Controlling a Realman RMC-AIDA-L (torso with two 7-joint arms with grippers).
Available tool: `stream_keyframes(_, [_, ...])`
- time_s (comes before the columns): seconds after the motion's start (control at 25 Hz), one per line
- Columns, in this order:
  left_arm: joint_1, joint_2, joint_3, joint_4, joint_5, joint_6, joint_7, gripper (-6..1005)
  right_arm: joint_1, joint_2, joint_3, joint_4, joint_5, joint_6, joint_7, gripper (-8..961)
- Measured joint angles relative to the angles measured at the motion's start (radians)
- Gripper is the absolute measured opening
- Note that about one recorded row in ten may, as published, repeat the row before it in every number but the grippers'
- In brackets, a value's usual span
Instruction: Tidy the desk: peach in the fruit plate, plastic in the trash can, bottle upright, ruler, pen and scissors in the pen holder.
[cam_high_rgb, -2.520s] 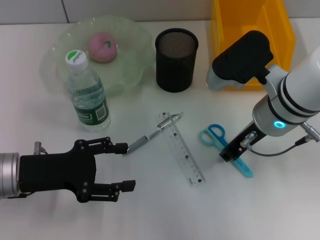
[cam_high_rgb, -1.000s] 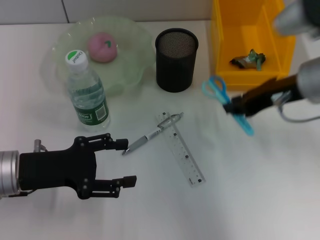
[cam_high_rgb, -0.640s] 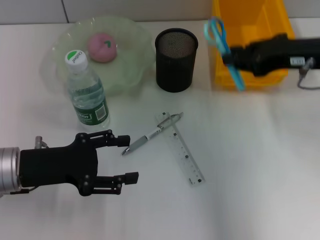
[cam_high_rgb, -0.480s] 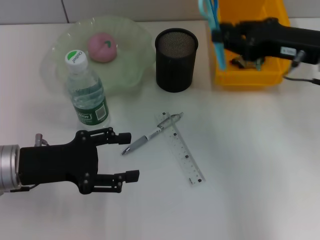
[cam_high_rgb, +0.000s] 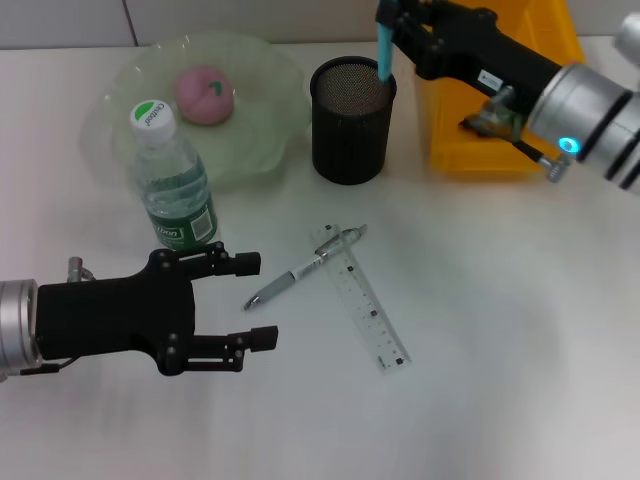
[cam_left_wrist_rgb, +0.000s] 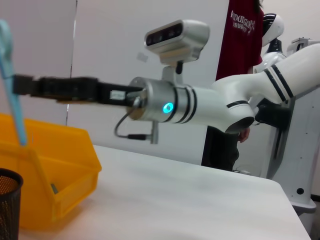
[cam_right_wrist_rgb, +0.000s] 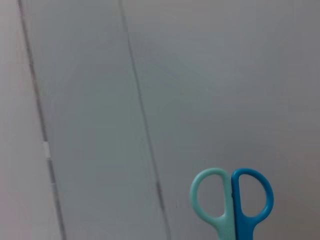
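The scissors (cam_high_rgb: 384, 45) are held tight in the right hand (cam_high_rgb: 400, 30), point down, right above the pen holder (cam_high_rgb: 352, 120). They are not dropped in yet. The peach (cam_high_rgb: 205, 95) is in the fruit plate (cam_high_rgb: 262, 125), left of the pen holder. The bottle (cam_high_rgb: 172, 185) is stood up. Plastic (cam_high_rgb: 490, 120) is seen in the yellow trash can (cam_high_rgb: 470, 150). The pen (cam_high_rgb: 300, 268) and ruler (cam_high_rgb: 368, 305) are left on the worktop (cam_high_rgb: 500, 330) in front of the pen holder. The left hand (cam_high_rgb: 250, 300) is kept wide apart near the pen.

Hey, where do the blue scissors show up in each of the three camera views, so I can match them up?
Head view: the scissors hang at the top, blades down over the pen holder, held by the right gripper.
Left wrist view: scissors at the far left, above the pen holder.
Right wrist view: only the scissors' handles, bottom right.
Shared landmark: the yellow trash can, head and left wrist views only.
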Motion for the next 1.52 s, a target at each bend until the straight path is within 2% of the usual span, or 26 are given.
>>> stream_keyframes(0.04, [-0.001,0.0,0.0,0.0,0.0,0.0,0.0,828,0.047,0.0,-0.001,0.071,0.052,0.033,-0.049,280])
stream_keyframes(0.08, [-0.001,0.0,0.0,0.0,0.0,0.0,0.0,828,0.047,0.0,-0.001,0.071,0.052,0.033,-0.049,282])
stream_keyframes(0.16, [-0.001,0.0,0.0,0.0,0.0,-0.001,0.002,828,0.102,0.001,-0.001,0.127,0.085,0.102,-0.064,285])
stream_keyframes(0.36, [-0.001,-0.002,-0.002,0.0,0.0,-0.003,0.004,828,0.134,0.001,-0.058,0.143,0.084,0.141,-0.066,294])
stream_keyframes(0.92, [-0.001,-0.003,-0.003,0.0,-0.007,0.0,0.001,827,0.102,0.001,-0.08,0.139,0.089,0.116,-0.037,320])
stream_keyframes(1.0, [0.001,-0.003,-0.003,0.0,-0.007,0.001,0.001,827,0.096,0.001,-0.08,0.139,0.089,0.099,-0.033,395])
stream_keyframes(1.12, [0.005,-0.003,-0.003,0.0,-0.007,0.007,0.0,827,0.073,0.001,-0.08,0.123,0.09,0.055,-0.02,507])
stream_keyframes(1.16, [0.006,-0.003,-0.003,0.0,-0.007,0.013,0.001,827,0.037,-0.001,-0.081,0.083,0.088,0.027,0.012,544])
stream_keyframes(1.2, [0.007,-0.003,-0.003,0.0,-0.007,0.016,0.002,827,0.037,-0.001,-0.081,0.083,0.088,0.027,0.012,569])
stream_keyframes(1.24, [0.008,-0.003,-0.003,0.0,-0.007,0.02,0.003,827,-0.005,-0.007,-0.087,0.028,0.077,0.009,0.052,593])
stream_keyframes(1.28, [0.009,-0.003,-0.003,0.0,-0.007,0.023,0.004,827,-0.005,-0.007,-0.087,0.028,0.077,0.009,0.052,618])
stream_keyframes(1.32, [0.009,-0.003,-0.003,0.0,-0.007,0.023,0.004,827,-0.031,-0.009,-0.09,-0.012,0.059,-0.001,0.078,642])
stream_keyframes(1.36, [0.012,-0.003,-0.003,0.0,-0.007,0.026,0.005,827,-0.092,-0.011,-0.089,-0.106,-0.003,-0.023,0.138,667])
stream_keyframes(1.4, [0.013,-0.003,-0.003,0.0,-0.007,0.027,0.005,827,-0.092,-0.011,-0.089,-0.106,-0.003,-0.023,0.138,667])
stream_keyframes(1.44, [0.014,-0.003,-0.003,0.0,-0.007,0.029,0.005,827,-0.15,-0.013,-0.082,-0.205,-0.076,-0.043,0.205,667])
stream_keyframes(1.48, [0.014,-0.003,-0.003,0.0,-0.007,0.029,0.005,827,-0.15,-0.013,-0.082,-0.205,-0.076,-0.043,0.205,667])
stream_keyframes(1.52, [0.014,-0.003,-0.003,0.0,-0.007,0.029,0.005,827,-0.219,-0.018,-0.077,-0.331,-0.173,-0.058,0.294,667])
